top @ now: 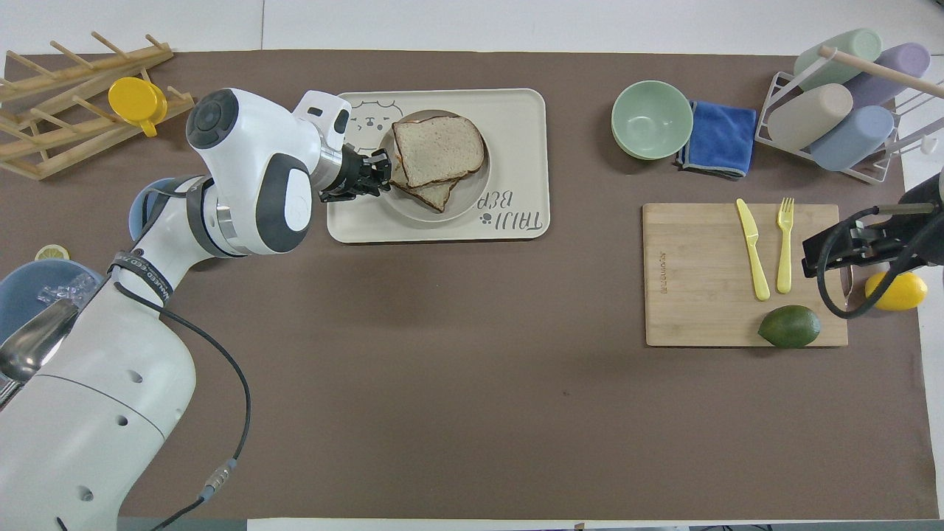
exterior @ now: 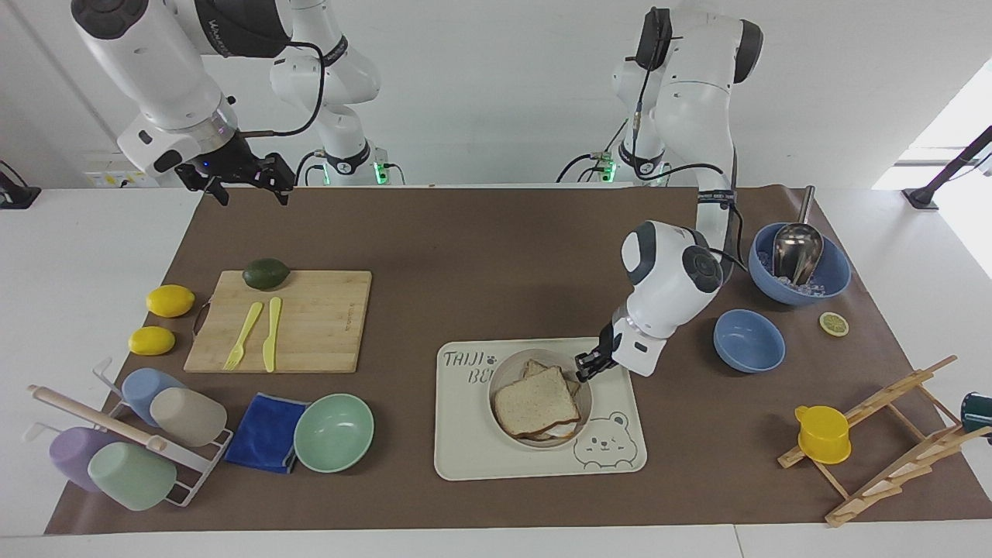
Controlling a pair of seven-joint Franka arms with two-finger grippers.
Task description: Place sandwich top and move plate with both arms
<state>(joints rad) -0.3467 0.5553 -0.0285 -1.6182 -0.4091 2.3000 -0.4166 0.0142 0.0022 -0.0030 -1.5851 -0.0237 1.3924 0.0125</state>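
Observation:
The sandwich top, a speckled bread slice with a brown crust, lies on another slice in the plate. The cream plate rests on the "Taiji Bear" tray. My left gripper is low at the plate's rim, on the side toward the left arm's end of the table. Whether it still grips the rim I cannot make out. My right gripper waits open and empty in the air over the mat's edge near the cutting board.
A small blue bowl and a larger blue bowl with a metal scoop stand beside the left arm. A wooden rack, mint bowl, blue cloth, cup rack and cutting board with cutlery and avocado surround the tray.

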